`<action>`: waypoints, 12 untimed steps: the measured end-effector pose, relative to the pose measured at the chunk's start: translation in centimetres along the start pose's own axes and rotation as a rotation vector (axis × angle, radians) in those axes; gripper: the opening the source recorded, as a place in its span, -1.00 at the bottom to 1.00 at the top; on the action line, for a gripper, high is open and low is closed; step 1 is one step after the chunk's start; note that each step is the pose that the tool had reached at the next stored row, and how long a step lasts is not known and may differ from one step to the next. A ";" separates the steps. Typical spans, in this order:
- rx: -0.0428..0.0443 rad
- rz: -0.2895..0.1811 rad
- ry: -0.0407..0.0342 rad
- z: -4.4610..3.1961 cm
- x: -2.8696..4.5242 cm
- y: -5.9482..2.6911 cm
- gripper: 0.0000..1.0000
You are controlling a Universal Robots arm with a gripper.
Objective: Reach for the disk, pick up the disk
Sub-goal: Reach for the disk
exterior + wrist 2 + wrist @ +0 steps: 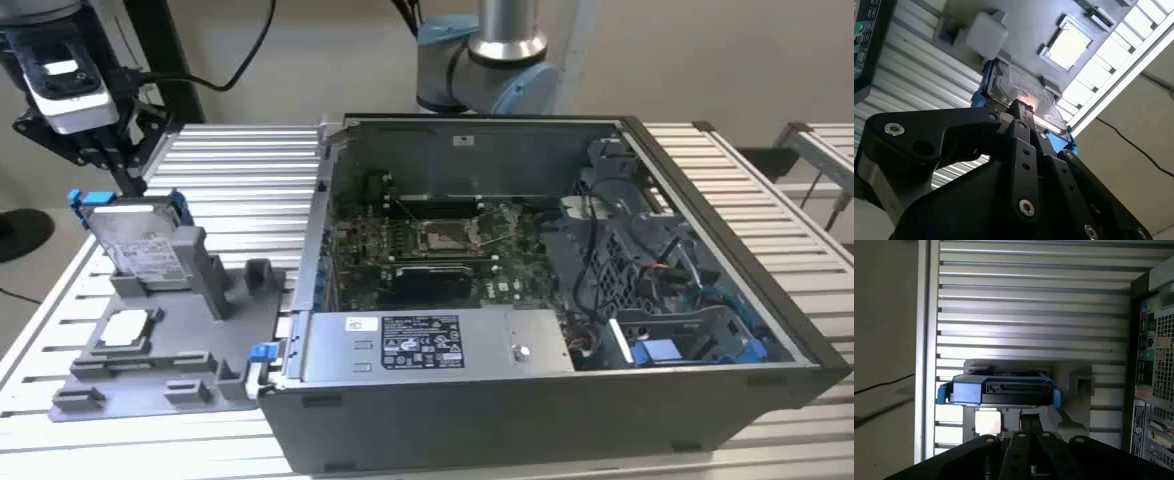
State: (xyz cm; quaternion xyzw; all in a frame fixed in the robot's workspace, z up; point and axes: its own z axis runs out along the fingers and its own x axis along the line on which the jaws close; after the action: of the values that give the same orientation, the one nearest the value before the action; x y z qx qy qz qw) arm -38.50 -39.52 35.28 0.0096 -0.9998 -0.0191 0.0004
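The disk (140,243) is a silver-grey drive with a white label and blue side rails. It leans upright in a grey fixture (187,360) at the exterior view's left. My gripper (127,178) hangs just above and behind the disk's top edge, apart from it. In the second wrist view the black fingers meet at a point (1016,106) over the disk (1026,90), with nothing between them. The first wrist view has the disk (999,390) edge-on, and the gripper (1029,427) is shut close in front of it.
An open computer case (467,125) takes up the middle and the exterior view's right, with a long grey labelled box (427,345) along its near side. A small square silver-white chip (127,327) lies in the fixture. Everything stands on a slatted metal table (240,170).
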 end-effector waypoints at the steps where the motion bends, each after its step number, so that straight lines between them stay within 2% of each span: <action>1: 0.0000 0.000 0.0000 0.00 0.00 0.00 -1.00; 12: 0.0000 0.000 0.0000 0.00 0.00 0.00 -1.00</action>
State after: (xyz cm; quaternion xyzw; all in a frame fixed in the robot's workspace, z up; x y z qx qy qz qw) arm -38.50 -39.52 35.28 0.0095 -0.9998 -0.0191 0.0004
